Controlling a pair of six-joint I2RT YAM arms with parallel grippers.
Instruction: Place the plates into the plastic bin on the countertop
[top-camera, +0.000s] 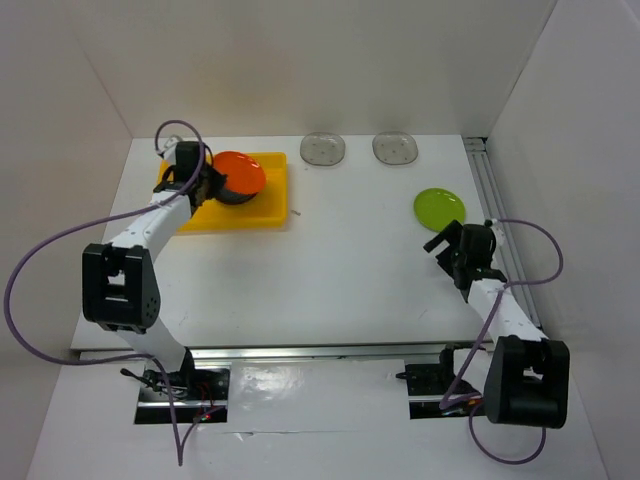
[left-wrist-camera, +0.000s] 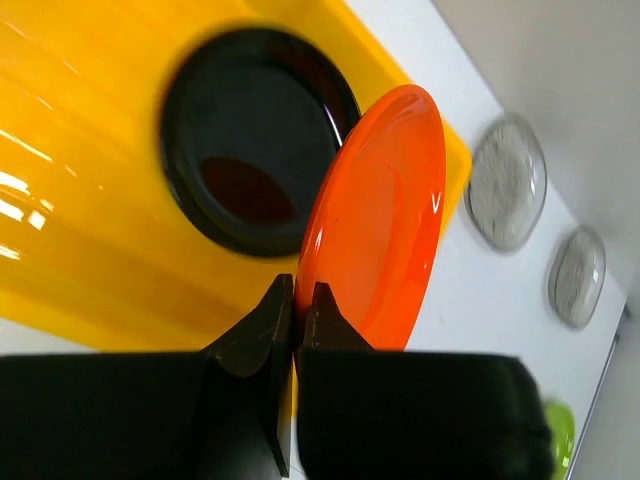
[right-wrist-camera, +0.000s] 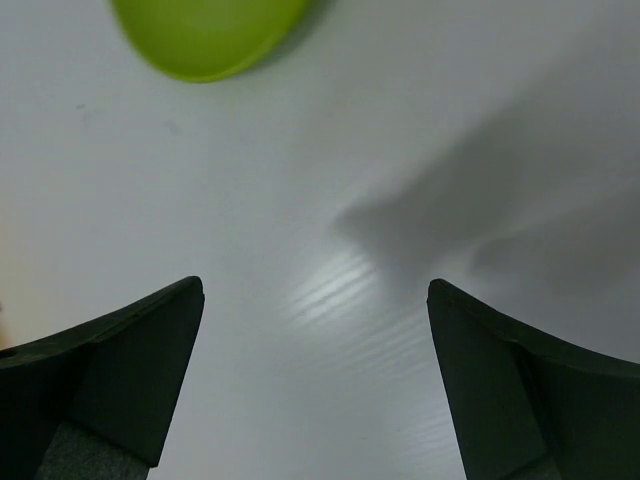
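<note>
Left jaws pinch the orange plate (left-wrist-camera: 375, 215) by its rim over the yellow bin (left-wrist-camera: 80, 200); right jaws stand wide apart.

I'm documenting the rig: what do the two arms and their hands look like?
The left arm and right arm have white links, blocky black joints and a looping purple cable each. The left hand and right hand have black wedge-shaped fingers.

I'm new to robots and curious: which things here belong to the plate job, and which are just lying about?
In the job: orange plate, held by left gripper; black plate in yellow bin; lime green plate; grey plates; right gripper, open.
Just there: purple cables; metal rail.
</note>
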